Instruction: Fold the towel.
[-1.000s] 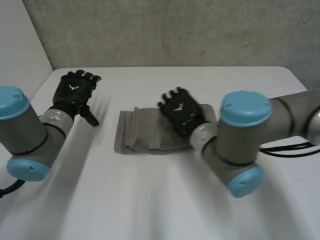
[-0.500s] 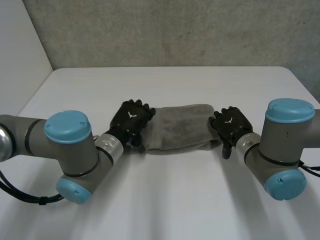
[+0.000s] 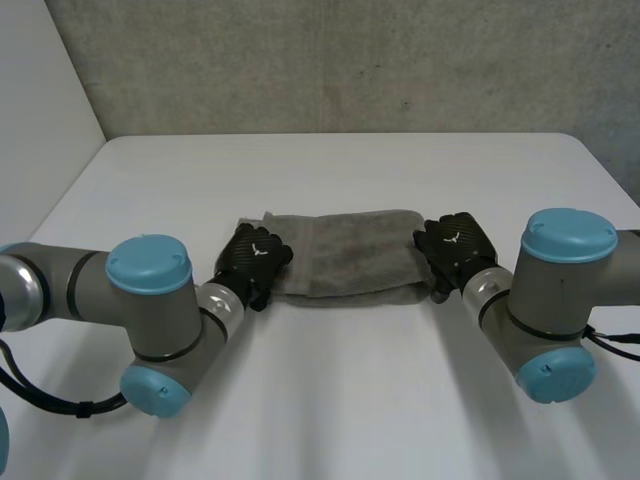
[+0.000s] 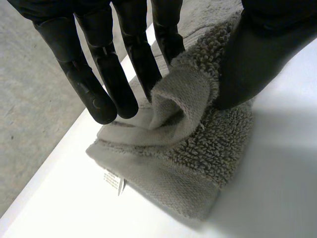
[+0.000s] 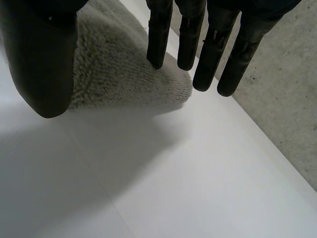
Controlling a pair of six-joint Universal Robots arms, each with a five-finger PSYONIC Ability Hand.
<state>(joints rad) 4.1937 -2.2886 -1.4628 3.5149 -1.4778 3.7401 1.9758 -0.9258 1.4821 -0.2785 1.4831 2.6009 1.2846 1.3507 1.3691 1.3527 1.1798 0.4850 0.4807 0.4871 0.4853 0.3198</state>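
The fuzzy grey towel (image 3: 345, 255) lies as a long folded band on the white bench (image 3: 330, 400). The left robot hand (image 3: 253, 255) pinches its curled end; the right robot hand (image 3: 455, 245) rests wide on the rounded end.

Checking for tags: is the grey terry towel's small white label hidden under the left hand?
No, the white label sticks out at the towel's edge, clear of the left hand.

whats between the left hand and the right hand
The folded grey towel fills the whole stretch, with the left hand at one end and the right hand at the other; the head view shows it.
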